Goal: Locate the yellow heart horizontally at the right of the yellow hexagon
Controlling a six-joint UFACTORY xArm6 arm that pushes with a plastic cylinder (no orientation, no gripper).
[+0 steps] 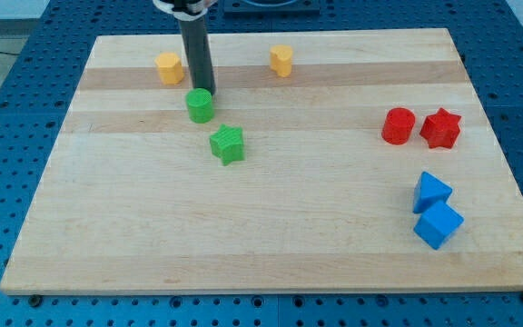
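A pale wooden desk with a light grain sits on a blue perforated base. At the far left lies the yellow hexagon block, and further right along the far edge the yellow heart block, well apart from it. Between them the dark rod comes down, and my tip rests just behind the green cylinder block. The green star block lies just nearer. At the right, a red cylinder block and a red star block sit side by side; nearer, two blue blocks, one triangular and one cube-like, touch.
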